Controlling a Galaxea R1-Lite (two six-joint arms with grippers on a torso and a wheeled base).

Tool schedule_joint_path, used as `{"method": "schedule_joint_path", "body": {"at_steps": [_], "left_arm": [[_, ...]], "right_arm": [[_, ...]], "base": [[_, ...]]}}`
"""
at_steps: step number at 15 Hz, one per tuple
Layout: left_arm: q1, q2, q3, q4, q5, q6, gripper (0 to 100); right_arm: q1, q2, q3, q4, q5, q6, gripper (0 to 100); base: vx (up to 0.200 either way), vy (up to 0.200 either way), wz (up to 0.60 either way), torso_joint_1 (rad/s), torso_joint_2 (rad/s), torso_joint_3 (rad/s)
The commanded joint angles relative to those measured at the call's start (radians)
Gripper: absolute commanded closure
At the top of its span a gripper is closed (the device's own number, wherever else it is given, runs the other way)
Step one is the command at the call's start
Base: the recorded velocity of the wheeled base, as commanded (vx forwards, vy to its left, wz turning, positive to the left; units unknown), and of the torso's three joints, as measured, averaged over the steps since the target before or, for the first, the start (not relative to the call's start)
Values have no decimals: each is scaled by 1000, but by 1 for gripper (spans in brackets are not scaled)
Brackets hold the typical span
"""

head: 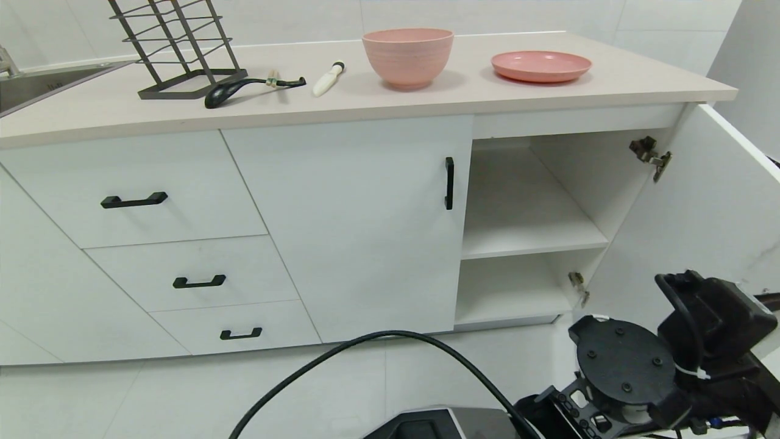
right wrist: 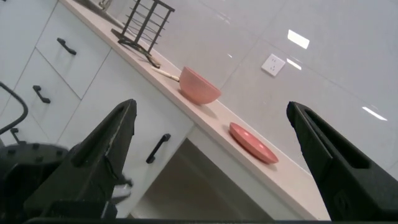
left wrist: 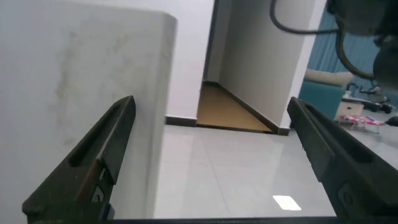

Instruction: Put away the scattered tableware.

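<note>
A beige countertop [head: 91,107] runs along a white tiled wall [head: 292,18], with a steel sink [head: 42,82] at its left end. Below are three white drawers [head: 195,268]. The right cupboard door [head: 701,213] stands open and shows a shelf [head: 524,231]. The floor [head: 183,390] is white tile.

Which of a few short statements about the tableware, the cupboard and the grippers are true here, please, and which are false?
1. The pink bowl stands on the counter, to the robot's left of the pink plate. True.
2. The right-hand cupboard door is shut. False: it stands open and the shelves behind it show.
3. The black spoon lies inside the pink bowl. False: it lies on the counter beside the wire rack.
4. The left gripper and the right gripper are both open and hold nothing. True.
</note>
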Motion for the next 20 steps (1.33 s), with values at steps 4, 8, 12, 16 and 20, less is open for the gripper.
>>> {"method": "schedule_joint_path", "body": {"at_steps": [4, 8, 12, 16, 20], "left_arm": [[-8, 61, -23, -9, 2, -2, 0], [107, -108, 200, -106, 4, -21, 0], [250, -520, 912, -339, 5, -2, 0], [520, -1031, 1415, -339, -46, 107, 0], [602, -1385, 1728, -319, -69, 110, 0]], "right_arm": [[0, -17, -2, -1, 2, -1, 0], [8, -34, 3, -1, 13, -7, 0], [21, -45, 23, -1, 19, -7, 0], [14, -51, 104, -1, 19, -7, 0], [12, -7, 237, -1, 17, -18, 0]], "base": [[0, 0, 0, 0, 0, 0], [0, 0, 0, 0, 0, 0], [0, 0, 0, 0, 0, 0], [0, 0, 0, 0, 0, 0], [0, 0, 0, 0, 0, 0]]}}
